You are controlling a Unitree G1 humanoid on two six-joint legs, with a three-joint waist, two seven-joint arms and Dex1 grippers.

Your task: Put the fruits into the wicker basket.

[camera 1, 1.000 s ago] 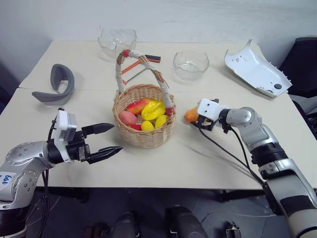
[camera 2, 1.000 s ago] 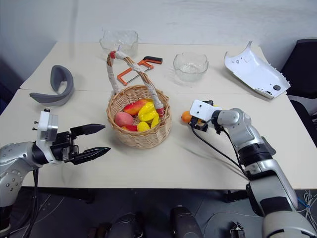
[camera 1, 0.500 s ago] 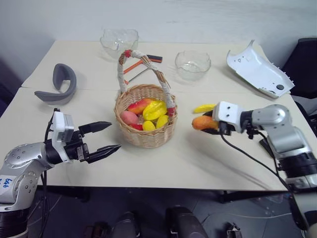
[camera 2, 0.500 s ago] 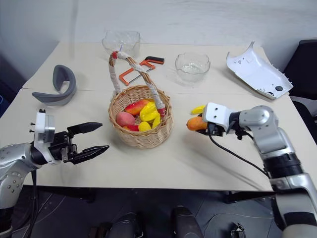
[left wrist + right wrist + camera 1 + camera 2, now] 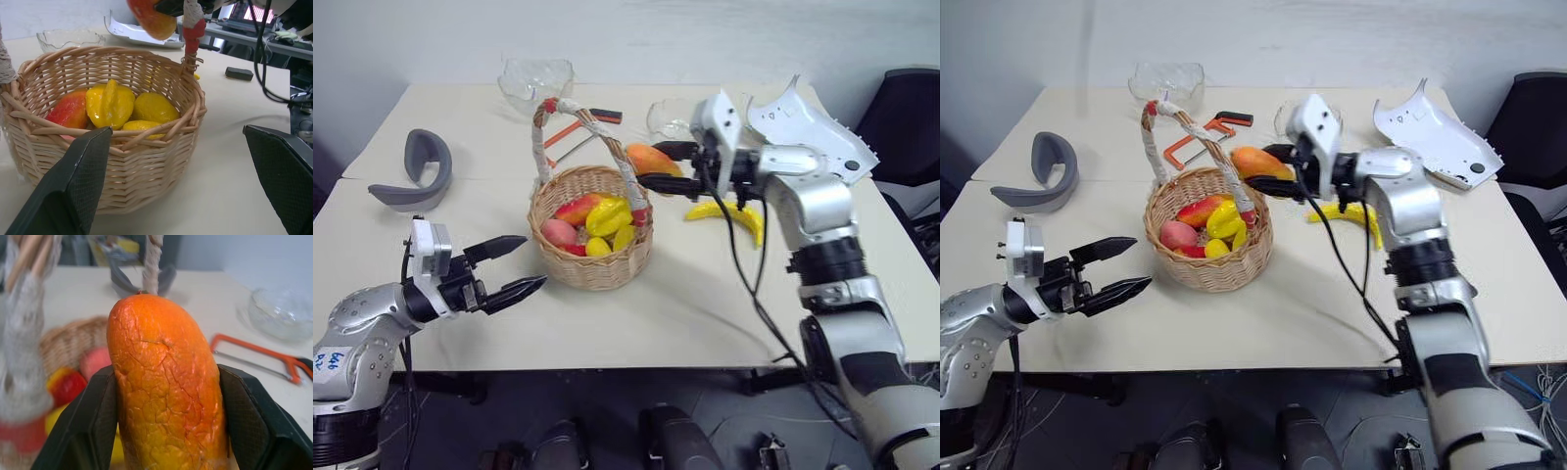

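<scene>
Left eye view: wicker basket (image 5: 592,250) sits mid-surface, its arched handle (image 5: 570,114) just beside the mango (image 5: 650,158) clamped in the right gripper's (image 5: 658,166) fingers above the rim. Banana (image 5: 732,213) lies right; left gripper (image 5: 519,264) hovers spread, empty.

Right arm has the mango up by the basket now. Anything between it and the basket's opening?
Yes: the round wicker basket's tall arched handle with white and red bands rises between the oval orange-red mango, clamped in the right gripper, and the opening. Small fruits already lie inside.
</scene>
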